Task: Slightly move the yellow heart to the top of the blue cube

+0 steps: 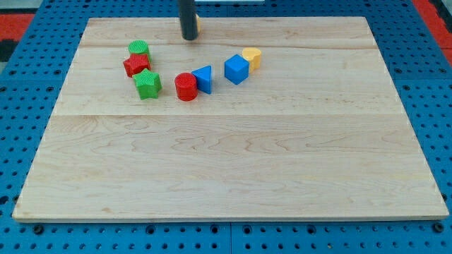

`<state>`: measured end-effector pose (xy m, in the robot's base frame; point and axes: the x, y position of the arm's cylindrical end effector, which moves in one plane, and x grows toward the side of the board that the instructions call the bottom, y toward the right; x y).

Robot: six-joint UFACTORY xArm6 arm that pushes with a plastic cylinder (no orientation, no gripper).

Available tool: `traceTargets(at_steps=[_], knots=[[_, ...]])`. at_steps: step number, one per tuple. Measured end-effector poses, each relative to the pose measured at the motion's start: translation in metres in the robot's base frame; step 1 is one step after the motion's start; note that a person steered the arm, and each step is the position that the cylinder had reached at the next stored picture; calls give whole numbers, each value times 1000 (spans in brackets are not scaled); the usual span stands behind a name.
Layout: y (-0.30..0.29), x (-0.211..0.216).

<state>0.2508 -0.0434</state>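
In the camera view, the blue cube (237, 69) sits on the wooden worktop (233, 162), a little toward the view's top from the board's middle. The yellow heart (253, 57) lies just beside the cube, touching or nearly touching its upper right corner, so it is up and to the view's right of the cube. A blue block (203, 77), wedge-like as far as I can tell, is to the cube's left and slightly lower, with a red cylinder (186, 87) pressed against that wedge's left side. Farther left of the cube, a green star (147, 84), a red star (136, 65) and a green block (139, 49) cluster together. There is no pincer on this arm: it ends in a dark rod. My tip (189, 38) rests near the worktop's top edge, well apart from the cube, up and to its left. A small yellow-orange piece (198, 25) peeks out just behind the rod; its shape is hidden.
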Motion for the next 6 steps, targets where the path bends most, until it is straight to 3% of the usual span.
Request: traceTargets(at_steps=[1, 2, 3, 4, 5, 6], knots=[[96, 2], [164, 32], [162, 82], [106, 58], [90, 50], [109, 83]])
